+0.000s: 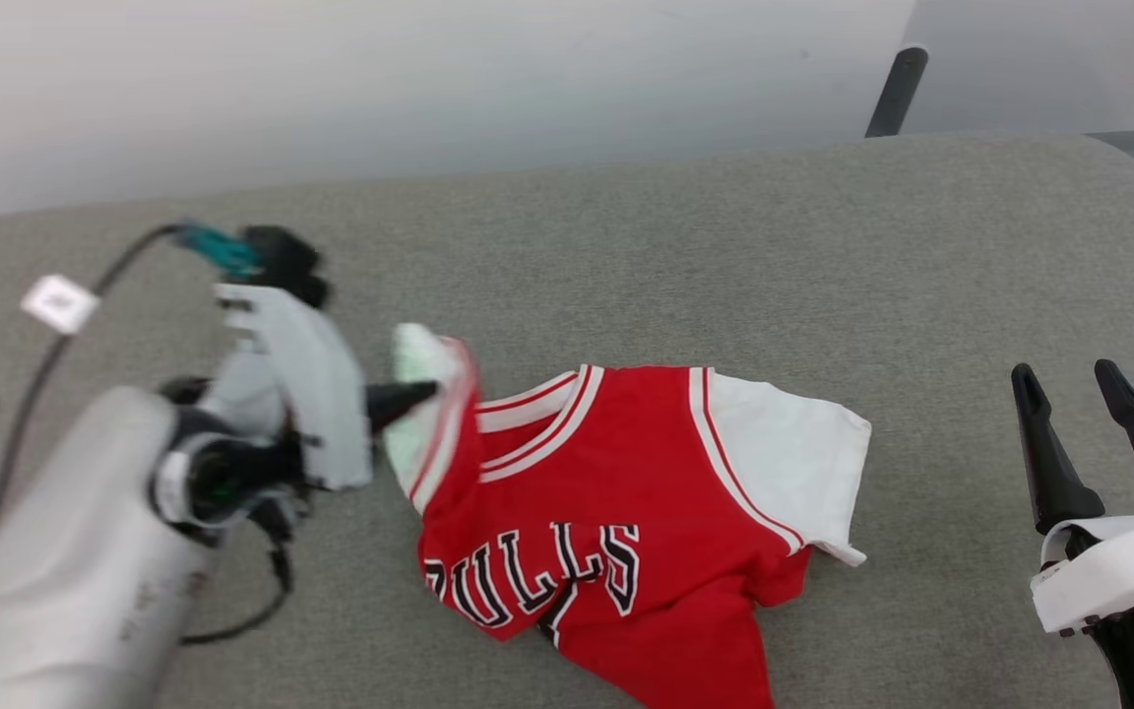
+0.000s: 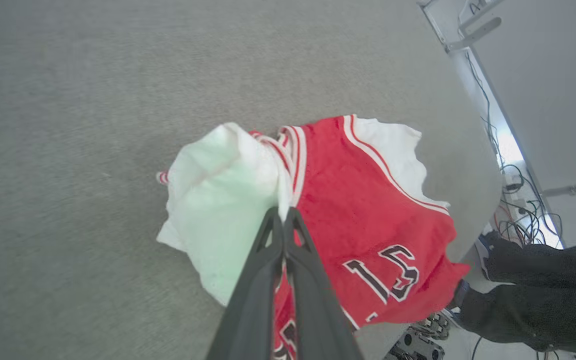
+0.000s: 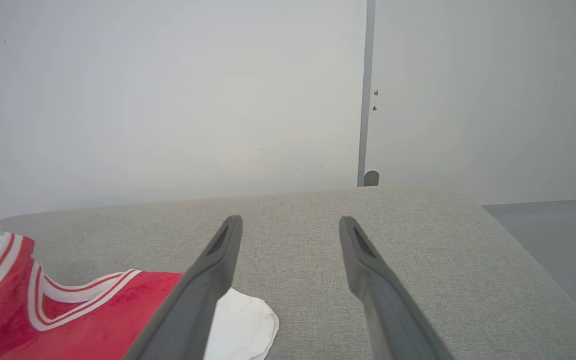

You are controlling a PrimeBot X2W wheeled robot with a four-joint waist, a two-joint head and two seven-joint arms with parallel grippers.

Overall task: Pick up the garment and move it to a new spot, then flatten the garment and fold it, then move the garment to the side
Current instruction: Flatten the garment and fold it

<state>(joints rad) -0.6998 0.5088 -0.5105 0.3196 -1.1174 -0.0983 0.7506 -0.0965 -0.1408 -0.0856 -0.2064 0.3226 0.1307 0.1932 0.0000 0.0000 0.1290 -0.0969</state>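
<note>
The left end effector [image 2: 283, 212] is clamped shut on the red Bulls jersey T-shirt [image 1: 606, 463], pinching the striped seam where one white sleeve meets the red body, and that sleeve bunches up around its fingertips, lifted off the grey tabletop [image 1: 823, 246]. The rest of the shirt trails away from that end effector, chest lettering face up and the other white sleeve lying flat at the far side. Over there the right end effector [image 1: 1064, 369] has its fingers spread wide with nothing between them, that flat sleeve near it but apart.
</note>
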